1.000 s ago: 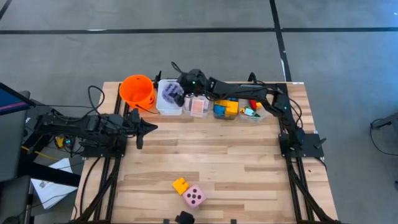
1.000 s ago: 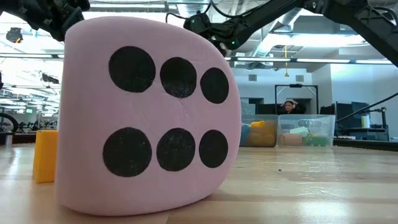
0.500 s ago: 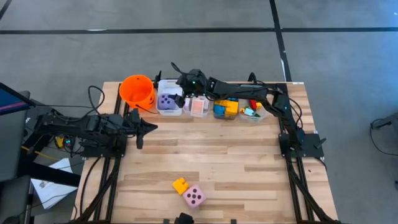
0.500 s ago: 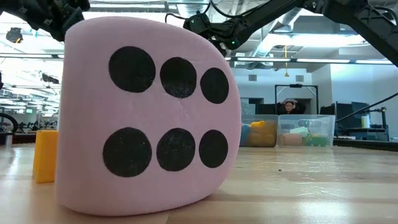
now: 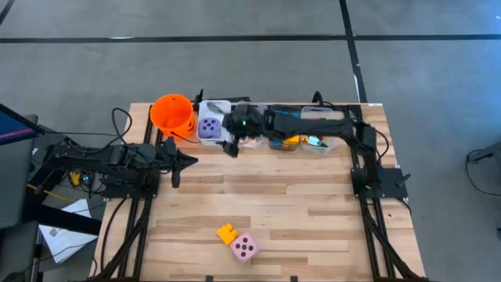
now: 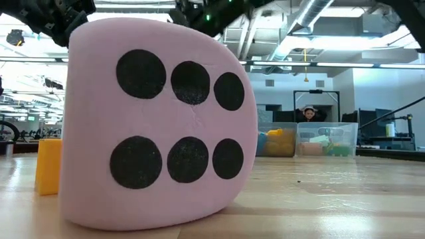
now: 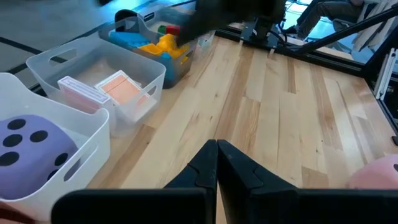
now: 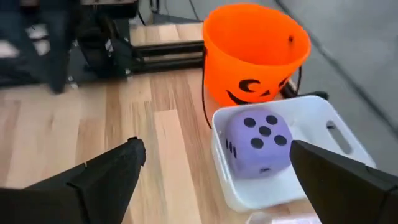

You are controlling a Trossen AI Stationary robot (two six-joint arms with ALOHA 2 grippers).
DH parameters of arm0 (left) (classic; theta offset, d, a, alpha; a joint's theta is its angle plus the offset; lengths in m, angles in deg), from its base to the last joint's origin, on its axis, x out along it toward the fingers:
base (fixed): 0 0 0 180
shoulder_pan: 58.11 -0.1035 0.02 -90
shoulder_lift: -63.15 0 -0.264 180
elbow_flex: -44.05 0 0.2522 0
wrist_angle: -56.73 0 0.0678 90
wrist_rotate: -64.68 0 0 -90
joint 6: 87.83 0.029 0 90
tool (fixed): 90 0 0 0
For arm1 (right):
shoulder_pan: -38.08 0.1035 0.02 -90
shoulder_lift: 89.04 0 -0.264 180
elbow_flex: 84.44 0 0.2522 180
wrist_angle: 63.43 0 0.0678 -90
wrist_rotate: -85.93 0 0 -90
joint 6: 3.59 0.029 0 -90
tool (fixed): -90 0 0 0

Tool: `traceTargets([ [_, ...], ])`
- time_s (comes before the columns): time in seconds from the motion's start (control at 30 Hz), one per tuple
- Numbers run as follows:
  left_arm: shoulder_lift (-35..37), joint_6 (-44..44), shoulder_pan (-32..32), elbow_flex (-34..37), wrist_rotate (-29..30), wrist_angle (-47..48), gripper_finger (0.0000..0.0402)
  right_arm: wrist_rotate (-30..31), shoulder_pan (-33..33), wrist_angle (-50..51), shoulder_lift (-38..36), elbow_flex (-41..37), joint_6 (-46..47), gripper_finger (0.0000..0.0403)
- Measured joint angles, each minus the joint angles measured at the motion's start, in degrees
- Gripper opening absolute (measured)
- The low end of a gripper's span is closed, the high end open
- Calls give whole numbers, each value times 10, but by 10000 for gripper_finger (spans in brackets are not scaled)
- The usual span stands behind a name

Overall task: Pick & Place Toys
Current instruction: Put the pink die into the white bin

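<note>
My right gripper (image 5: pixel 232 146) is open and empty, just on the near side of the row of bins; in its wrist view (image 8: pixel 216 149) the fingers stand wide apart. A purple dotted die (image 8: pixel 258 143) rests in the white bin (image 5: pixel 210 125). My left gripper (image 5: pixel 188 160) is shut and empty at the table's left, as its wrist view (image 7: pixel 217 155) also shows. A pink dotted die (image 5: pixel 244 247) and a yellow brick (image 5: pixel 227 233) lie on the table near its near edge; the die fills the low view (image 6: pixel 156 126).
An orange bucket (image 5: pixel 172 113) stands left of the white bin. A clear bin with pink-backed cards (image 7: pixel 102 90) and bins of coloured bricks (image 7: pixel 155 46) follow to the right. Bare wood lies between the bins and the pink die. A person (image 6: pixel 309 114) sits far behind.
My right gripper has let go of the purple die, which now lies in the white bin. The gripper has then drawn back from over the bin toward the table's near edge.
</note>
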Motion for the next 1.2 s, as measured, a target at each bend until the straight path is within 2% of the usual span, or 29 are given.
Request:
traceTargets([
  [0.27, -24, -13, 0, 0, 0, 4, 0, 174, 157, 113, -10, 0, 30, 396],
  [0.6, -96, -65, 0, 0, -2, 3, 0, 344, 313, 347, -7, -1, 285, 396],
  [0.67, -112, -73, 1, 0, -2, -1, 0, 376, 341, 369, -7, -8, 336, 396],
  [0.77, -132, -87, 1, 0, -2, -23, 0, 386, 376, 362, -7, -39, 377, 396],
  [0.87, -150, -89, 2, 0, -1, -62, 0, 386, 402, 288, -8, -86, 386, 396],
  [1.0, -168, -89, 14, 0, 1, -132, 0, 361, 417, 83, -5, -195, 330, 396],
  [1.07, -175, -89, 24, 0, 1, -162, 0, 321, 413, -63, -6, -250, 280, 396],
  [1.2, -189, -89, 51, 0, 0, -217, 0, 201, 394, -352, -6, -354, 190, 396],
])
